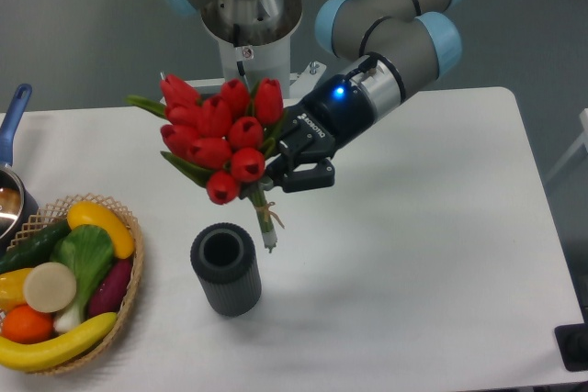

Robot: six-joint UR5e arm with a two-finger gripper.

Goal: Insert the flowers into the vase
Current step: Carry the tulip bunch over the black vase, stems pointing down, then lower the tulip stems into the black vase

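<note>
The flowers [217, 135], a bunch of red tulip heads with green leaves, hang in the air tilted up and to the left. Their short stems point down to the right, ending just above and right of the vase. My gripper [283, 170] is shut on the stems just below the heads. The vase [225, 269], a dark grey ribbed cylinder, stands upright on the white table with its round mouth open and empty. The stem tips are apart from the vase rim.
A wicker basket [129, 287] of fruit and vegetables sits at the left front edge. A pot with a blue handle [13, 115] is at the far left. The arm's base [248, 34] stands behind the table.
</note>
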